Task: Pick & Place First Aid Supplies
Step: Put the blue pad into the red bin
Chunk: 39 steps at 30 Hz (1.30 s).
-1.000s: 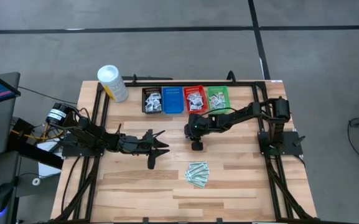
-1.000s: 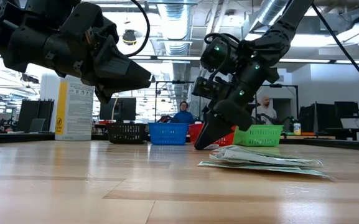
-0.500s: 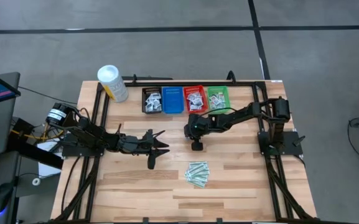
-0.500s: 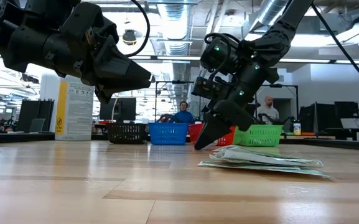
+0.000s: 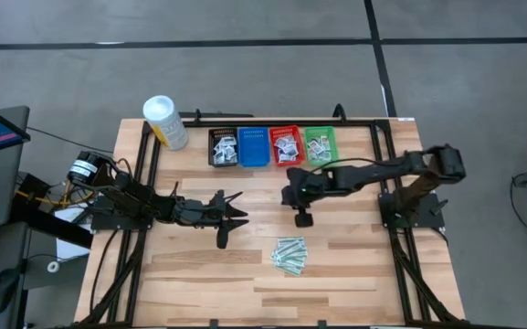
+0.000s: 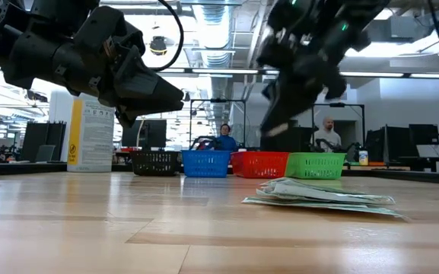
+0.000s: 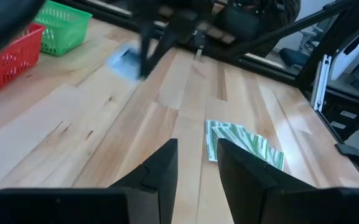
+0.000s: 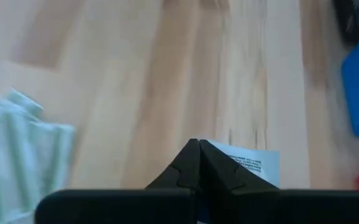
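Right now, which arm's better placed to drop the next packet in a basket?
Right. Its gripper is already shut on a white packet, near the basket row. The left gripper holds nothing and sits farther off.

A small white packet (image 8: pixel 249 165) with dark print sat pinched flat between my right fingers. Pale-green strips (image 5: pixel 290 255) lay heaped on the wood, near the table's middle.

You have four mesh baskets (image 5: pixel 270 146) in one row on the tabletop (image 5: pixel 190 265): one black, one blue, one red, one green. One white tub (image 5: pixel 164 122) stands there, one pile of pale-green strips (image 5: pixel 289 255) lies there, and two arms (image 5: pixel 144 206) reach over it.
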Each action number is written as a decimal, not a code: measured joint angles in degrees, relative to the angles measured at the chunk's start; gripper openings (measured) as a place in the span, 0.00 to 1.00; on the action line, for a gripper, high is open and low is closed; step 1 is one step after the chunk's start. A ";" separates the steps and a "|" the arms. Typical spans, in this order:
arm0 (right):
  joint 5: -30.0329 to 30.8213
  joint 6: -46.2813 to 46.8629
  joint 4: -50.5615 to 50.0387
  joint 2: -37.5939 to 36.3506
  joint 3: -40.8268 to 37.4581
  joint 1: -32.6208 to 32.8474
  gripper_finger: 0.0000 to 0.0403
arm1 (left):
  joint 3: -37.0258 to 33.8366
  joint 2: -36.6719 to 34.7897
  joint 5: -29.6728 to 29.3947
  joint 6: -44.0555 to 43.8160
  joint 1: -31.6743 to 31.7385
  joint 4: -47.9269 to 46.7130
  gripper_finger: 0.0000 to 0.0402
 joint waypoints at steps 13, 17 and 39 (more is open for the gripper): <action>4.65 -1.85 1.05 -3.26 0.17 6.71 0.00 | -0.01 0.01 0.00 0.06 0.00 0.02 0.28; 7.85 -2.54 1.09 -3.30 0.22 5.48 0.00 | -0.01 0.01 0.00 -0.05 0.00 0.04 0.28; 16.06 14.86 23.03 2.53 0.43 -24.82 0.00 | -0.01 0.01 -0.42 -0.50 -0.01 0.13 0.28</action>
